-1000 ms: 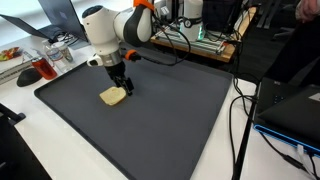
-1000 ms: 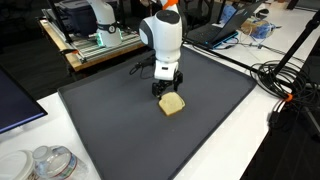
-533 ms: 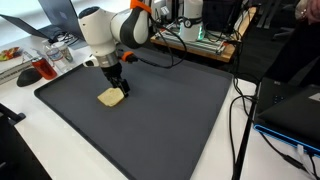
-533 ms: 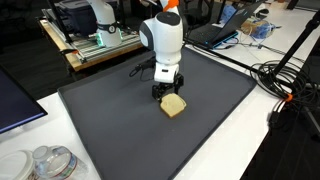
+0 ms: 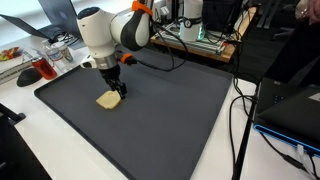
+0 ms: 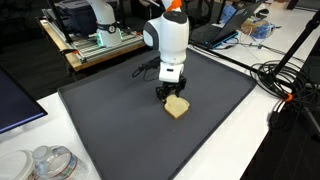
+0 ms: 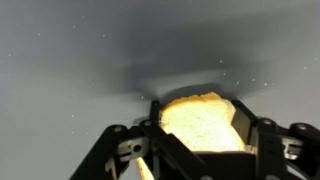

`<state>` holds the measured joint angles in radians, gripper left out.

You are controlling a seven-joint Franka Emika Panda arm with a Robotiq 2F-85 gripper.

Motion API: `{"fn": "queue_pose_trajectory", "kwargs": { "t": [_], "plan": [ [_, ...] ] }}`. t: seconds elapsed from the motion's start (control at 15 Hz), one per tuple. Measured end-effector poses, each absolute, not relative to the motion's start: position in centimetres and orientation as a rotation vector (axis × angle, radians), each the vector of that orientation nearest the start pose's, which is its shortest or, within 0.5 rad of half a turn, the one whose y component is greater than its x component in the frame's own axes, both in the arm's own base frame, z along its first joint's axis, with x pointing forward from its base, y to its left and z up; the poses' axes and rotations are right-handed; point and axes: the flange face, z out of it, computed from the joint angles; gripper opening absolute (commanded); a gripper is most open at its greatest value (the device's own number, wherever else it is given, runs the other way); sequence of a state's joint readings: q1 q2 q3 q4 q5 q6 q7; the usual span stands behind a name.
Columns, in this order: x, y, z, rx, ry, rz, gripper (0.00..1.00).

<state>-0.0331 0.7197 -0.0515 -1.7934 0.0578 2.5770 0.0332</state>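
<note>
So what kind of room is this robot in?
Probably a lab or workshop: a robot arm works over a dark mat, with a bench of electronics and tangled cables close by.

Gray mat: surface open on every side of the bread slice, the only item lying on it. Past the mat's edges, cables and a laptop obstruct one side. A red cup stands off another.

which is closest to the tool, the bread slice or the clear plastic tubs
The bread slice on the dark mat: the tool straddles it, while the clear plastic tubs stand off the mat.
</note>
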Motion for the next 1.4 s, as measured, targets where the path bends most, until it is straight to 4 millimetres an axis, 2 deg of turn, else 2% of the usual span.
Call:
{"fn": "queue_pose_trajectory", "kwargs": {
  "t": [0.4,0.6,0.87,1.2,1.4],
  "plan": [
    [66.1,-3.9,16.0,-3.16,0.209,-0.125,0.01],
    [66.2,-3.3,16.0,-3.169,0.207,-0.157,0.02],
    [65.5,-2.7,15.9,-3.169,0.177,-0.305,0.02],
    [62.8,-1.5,16.0,-3.162,0.122,-0.445,0.02],
    [61.3,-1.1,16.7,-3.162,0.095,-0.499,0.02]
  ]
}}
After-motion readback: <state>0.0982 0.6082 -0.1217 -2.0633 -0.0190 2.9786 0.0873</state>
